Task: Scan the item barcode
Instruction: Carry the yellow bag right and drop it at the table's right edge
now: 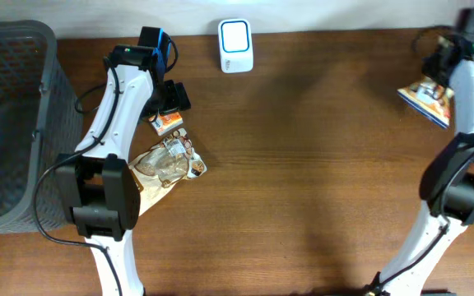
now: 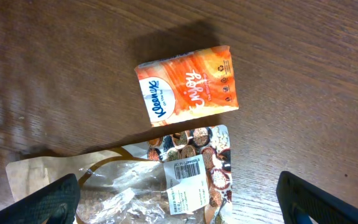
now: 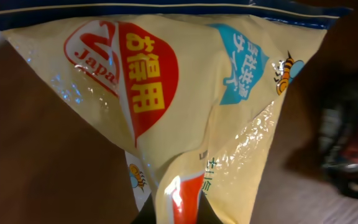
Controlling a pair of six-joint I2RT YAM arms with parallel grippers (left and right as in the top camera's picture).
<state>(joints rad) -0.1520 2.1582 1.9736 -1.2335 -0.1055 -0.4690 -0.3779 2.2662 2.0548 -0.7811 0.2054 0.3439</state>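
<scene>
- Overhead, 10 o'clock: the left claw [image 1: 171,105] hangs spread wide, gripping nothing, above the tissue pack [image 2: 188,84] and the labelled pouch [image 2: 166,180] on the counter [image 1: 303,181].
- 12 o'clock: the scanner [image 1: 235,45] stands alone.
- 2 o'clock: the right claw [image 1: 436,76] is clamped on the yellow bag [image 1: 425,97], well apart from the scanner.
- Step, as I judge it: putting the bag aside. Next, release it at 2 o'clock, away from the scanner; no barcode shows on it.

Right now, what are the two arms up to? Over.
Left end effector open above clear pouch, Kleenex pack beside it. Right end effector shut on yellow bag. White scanner at far edge, bare table between.
</scene>
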